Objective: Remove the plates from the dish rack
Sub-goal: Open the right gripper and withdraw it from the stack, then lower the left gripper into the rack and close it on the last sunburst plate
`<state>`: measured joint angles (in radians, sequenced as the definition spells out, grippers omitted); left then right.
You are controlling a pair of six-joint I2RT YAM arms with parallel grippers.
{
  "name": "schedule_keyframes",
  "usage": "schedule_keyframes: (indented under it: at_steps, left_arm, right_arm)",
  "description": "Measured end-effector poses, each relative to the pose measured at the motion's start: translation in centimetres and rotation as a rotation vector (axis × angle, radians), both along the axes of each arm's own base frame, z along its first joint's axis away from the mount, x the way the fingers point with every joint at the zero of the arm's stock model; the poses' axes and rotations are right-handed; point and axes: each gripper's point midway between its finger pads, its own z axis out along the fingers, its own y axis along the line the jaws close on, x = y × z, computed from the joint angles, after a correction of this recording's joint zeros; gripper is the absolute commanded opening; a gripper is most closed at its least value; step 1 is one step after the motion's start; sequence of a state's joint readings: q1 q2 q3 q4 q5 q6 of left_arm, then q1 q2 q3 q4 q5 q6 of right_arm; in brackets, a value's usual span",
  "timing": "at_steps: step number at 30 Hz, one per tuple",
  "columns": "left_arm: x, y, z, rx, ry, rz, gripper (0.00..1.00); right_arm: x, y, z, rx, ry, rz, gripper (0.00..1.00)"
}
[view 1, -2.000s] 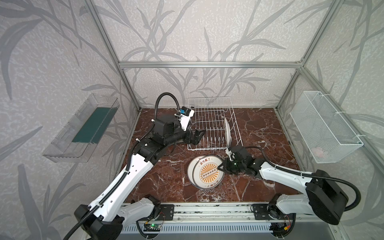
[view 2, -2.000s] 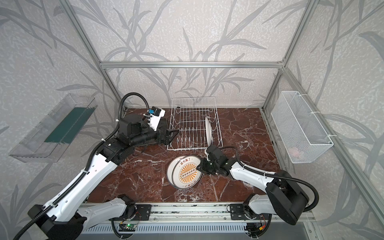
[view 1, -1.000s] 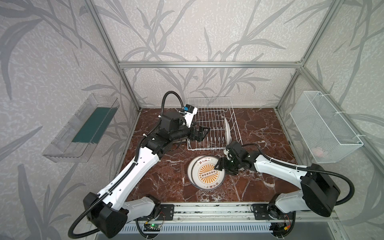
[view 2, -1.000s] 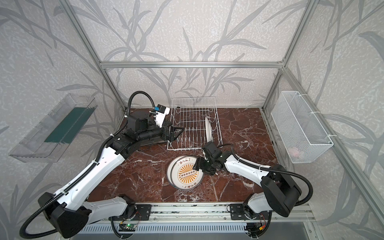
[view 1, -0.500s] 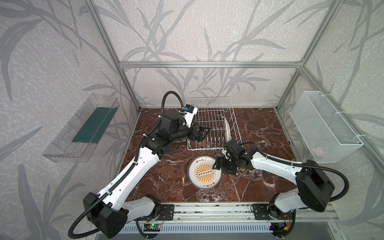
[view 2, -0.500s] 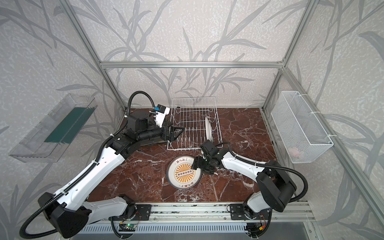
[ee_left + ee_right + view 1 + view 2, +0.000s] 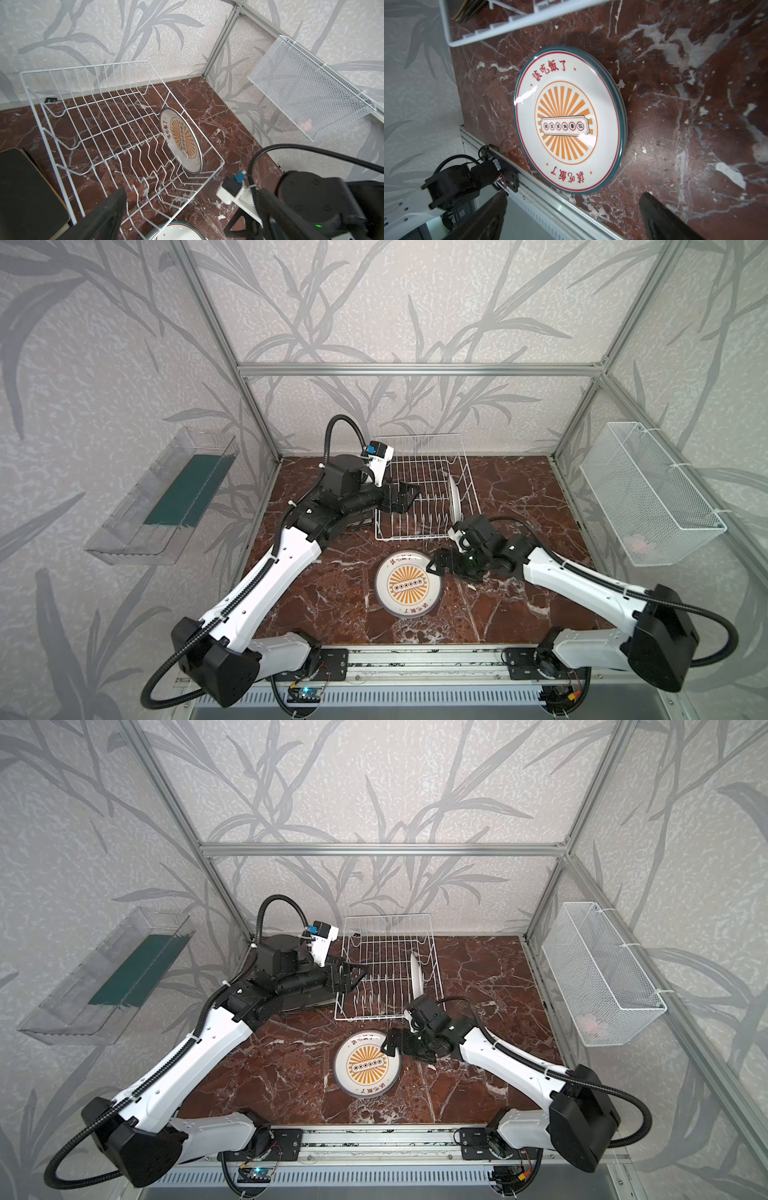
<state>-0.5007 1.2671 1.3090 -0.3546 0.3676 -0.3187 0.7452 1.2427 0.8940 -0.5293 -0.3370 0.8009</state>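
Right end effector [image 7: 438, 562] spread, empty, beside plate stack [image 7: 409, 584] on red marble tabletop [image 7: 332, 597]; leaf-patterned walls [image 7: 415, 302].

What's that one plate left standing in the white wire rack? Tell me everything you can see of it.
The plate is round, glossy and white, ceramic by its look, with a dark teal rim, a thin red ring, red characters and an orange sunburst centre. It stands on edge at the right end of the dish rack, leaning a little, its lower edge down among the wires. Only the rack touches it; nothing grips it.
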Motion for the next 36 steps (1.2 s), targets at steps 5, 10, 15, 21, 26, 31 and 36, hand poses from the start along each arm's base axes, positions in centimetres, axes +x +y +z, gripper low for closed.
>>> schedule_keyframes:
  at_steps: [5,10,15,21,26,31,36]
  left_arm:
    - [1.8,-0.4,-0.3,-0.002,0.054,0.045,0.99]
    - [3.8,-1.8,-1.3,-0.017,0.128,0.065,0.96]
    - [5.3,-3.8,-4.4,-0.004,0.257,0.079,0.93]
    - [5.9,-7.0,-7.0,0.028,0.377,0.056,0.85]
    - [6.8,-10.0,-8.6,0.058,0.446,0.028,0.81]
    - [7.3,-13.2,-10.4,0.099,0.511,-0.008,0.71]
    - [7.6,-15.4,-12.1,0.14,0.577,-0.051,0.53]
  right_arm:
    - [0.3,-2.3,4.0,0.007,-0.22,0.006,0.99]
    - [1.6,-5.6,7.1,-0.027,-0.434,-0.033,0.99]
    - [3.4,-9.5,8.2,-0.124,-0.588,-0.091,0.99]
    - [5.1,-13.4,9.3,-0.199,-0.677,-0.189,0.99]
    - [6.1,-15.3,9.8,-0.212,-0.69,-0.261,0.99]
    - [6.6,-15.5,9.7,-0.19,-0.691,-0.286,0.99]
    - [6.7,-15.5,9.1,-0.174,-0.675,-0.301,0.99]
